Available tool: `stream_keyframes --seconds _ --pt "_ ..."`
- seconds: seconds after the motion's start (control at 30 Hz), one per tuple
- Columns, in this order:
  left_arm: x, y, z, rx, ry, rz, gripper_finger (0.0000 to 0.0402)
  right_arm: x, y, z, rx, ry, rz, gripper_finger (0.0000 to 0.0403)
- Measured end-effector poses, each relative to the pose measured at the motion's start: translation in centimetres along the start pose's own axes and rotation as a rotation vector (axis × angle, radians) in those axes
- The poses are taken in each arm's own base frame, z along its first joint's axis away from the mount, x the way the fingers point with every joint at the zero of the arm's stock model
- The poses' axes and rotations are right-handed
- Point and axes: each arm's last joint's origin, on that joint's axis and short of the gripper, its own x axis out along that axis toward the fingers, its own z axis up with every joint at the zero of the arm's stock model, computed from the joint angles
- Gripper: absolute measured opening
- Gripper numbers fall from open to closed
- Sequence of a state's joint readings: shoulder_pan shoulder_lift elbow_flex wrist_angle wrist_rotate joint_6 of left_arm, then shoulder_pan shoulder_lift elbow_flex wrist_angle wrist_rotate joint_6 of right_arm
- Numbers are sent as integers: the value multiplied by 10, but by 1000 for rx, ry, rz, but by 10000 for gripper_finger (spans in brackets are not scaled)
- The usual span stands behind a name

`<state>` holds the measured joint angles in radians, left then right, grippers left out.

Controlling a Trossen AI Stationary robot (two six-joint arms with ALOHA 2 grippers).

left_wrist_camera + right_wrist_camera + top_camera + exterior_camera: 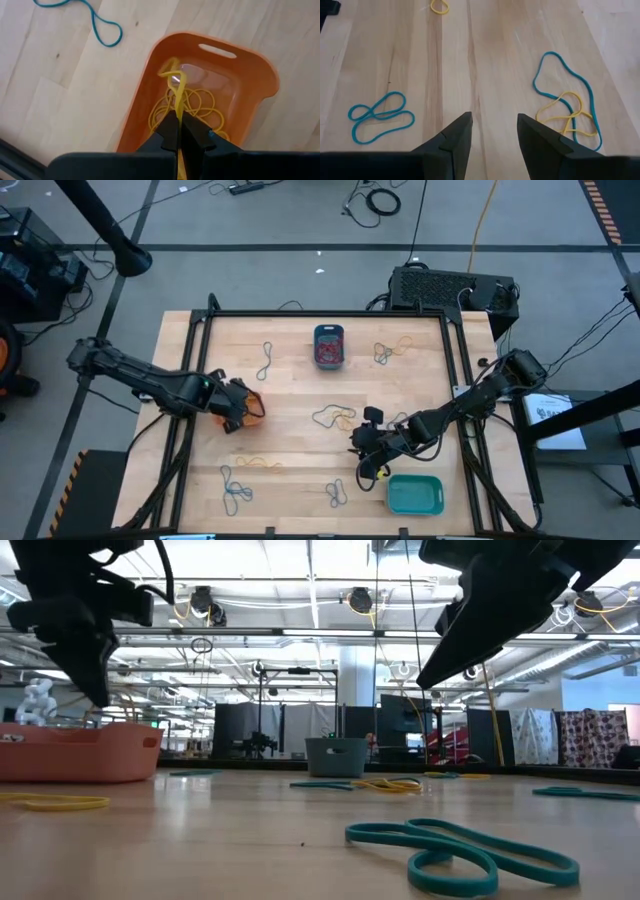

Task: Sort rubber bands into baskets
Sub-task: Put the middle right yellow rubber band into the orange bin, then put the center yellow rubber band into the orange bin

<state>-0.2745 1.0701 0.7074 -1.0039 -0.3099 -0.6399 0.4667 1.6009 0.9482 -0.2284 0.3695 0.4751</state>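
Orange basket [220, 95] near the table's left edge is hung over by the left gripper [178, 131], whose pressed fingers pinch a yellow rubber band [176, 92] dangling straight down into it, lengthwise along the fingers. Right gripper [493, 131] is held spread, empty.

Two dark jointed arms, black throughout.
Left gripper [178, 131]: matte black wedge fingers tapering to narrow tips. Right gripper [494, 132]: same black angular fingers, broad bases; black cables trail along both arms.
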Motion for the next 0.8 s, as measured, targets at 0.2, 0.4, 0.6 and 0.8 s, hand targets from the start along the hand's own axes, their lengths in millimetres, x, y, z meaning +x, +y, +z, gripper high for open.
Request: stream_keyframes --seconds 0.2,0.4,0.6,0.8 --pt "4 -2 0 10 27 19 9 0 0 0 3 -2 0 151" --pt "8 -4 0 44 54 26 11 0 0 0 3 -2 0 151" --pt "8 -4 0 46 62 23 67 0 0 0 3 -1 0 151" --pt "8 -2 -3 61 97 47 124 0 0 0 2 -1 0 151"
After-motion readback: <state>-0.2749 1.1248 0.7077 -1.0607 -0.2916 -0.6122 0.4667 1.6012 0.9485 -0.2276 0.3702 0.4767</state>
